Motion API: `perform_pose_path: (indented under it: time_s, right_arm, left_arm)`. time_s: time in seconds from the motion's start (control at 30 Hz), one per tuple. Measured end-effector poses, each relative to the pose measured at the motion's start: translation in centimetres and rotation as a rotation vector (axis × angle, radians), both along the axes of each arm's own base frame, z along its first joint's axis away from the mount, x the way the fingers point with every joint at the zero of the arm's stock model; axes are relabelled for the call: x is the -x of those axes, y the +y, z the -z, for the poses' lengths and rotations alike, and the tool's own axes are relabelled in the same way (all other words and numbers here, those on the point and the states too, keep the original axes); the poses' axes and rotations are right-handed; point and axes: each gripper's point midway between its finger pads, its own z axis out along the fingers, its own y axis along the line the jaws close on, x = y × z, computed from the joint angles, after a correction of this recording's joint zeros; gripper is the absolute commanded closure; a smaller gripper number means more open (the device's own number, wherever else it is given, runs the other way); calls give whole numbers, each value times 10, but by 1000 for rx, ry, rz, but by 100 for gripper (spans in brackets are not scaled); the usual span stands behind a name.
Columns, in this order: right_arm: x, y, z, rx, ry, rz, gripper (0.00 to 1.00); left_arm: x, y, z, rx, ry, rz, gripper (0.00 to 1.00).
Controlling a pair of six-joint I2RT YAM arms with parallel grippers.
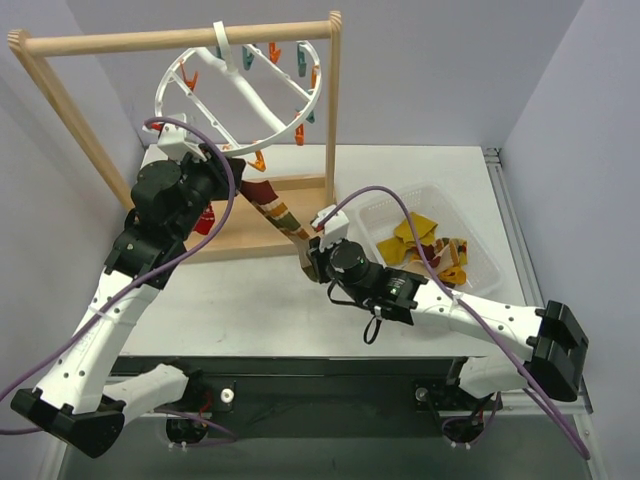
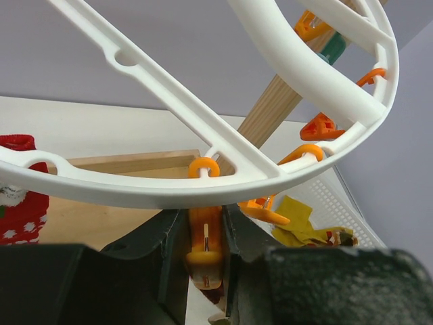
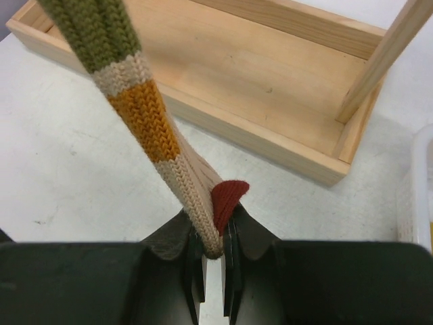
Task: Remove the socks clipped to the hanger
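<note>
The white ring hanger [image 1: 240, 95] hangs tilted from the wooden rack's top bar, and its rim fills the left wrist view [image 2: 203, 186]. My left gripper [image 1: 232, 165] [image 2: 204, 227] is shut on an orange clip [image 2: 205, 240] just under the rim. A striped sock [image 1: 278, 212] in dark red, olive, mustard and beige runs taut from that clip down to my right gripper [image 1: 312, 245]. The right gripper [image 3: 215, 237] is shut on the sock's beige toe end [image 3: 145, 115]. A red sock with white pattern [image 1: 205, 218] [image 2: 17, 203] hangs at the left.
The wooden frame rack [image 1: 180, 40] has a tray base [image 1: 250, 228] [image 3: 257, 74] under the hanger. A clear mesh basket [image 1: 482, 245] at the right holds several yellow and red socks [image 1: 425, 240] [image 2: 301, 220]. Orange and teal clips [image 1: 300, 65] hang empty along the far rim.
</note>
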Motion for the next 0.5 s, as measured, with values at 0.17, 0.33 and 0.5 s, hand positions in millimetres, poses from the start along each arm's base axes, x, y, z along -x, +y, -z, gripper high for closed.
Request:
perform_pose_path:
  time_s: [0.17, 0.33, 0.5]
  right_arm:
    - [23, 23, -2, 55, -27, -90, 100]
    - [32, 48, -24, 92, -73, -142, 100]
    - [21, 44, -51, 122, -141, -96, 100]
  left_arm:
    - [1, -1, 0, 0, 0, 8, 46]
    - [3, 3, -1, 1, -2, -8, 21]
    - [9, 14, -2, -8, 13, -52, 20]
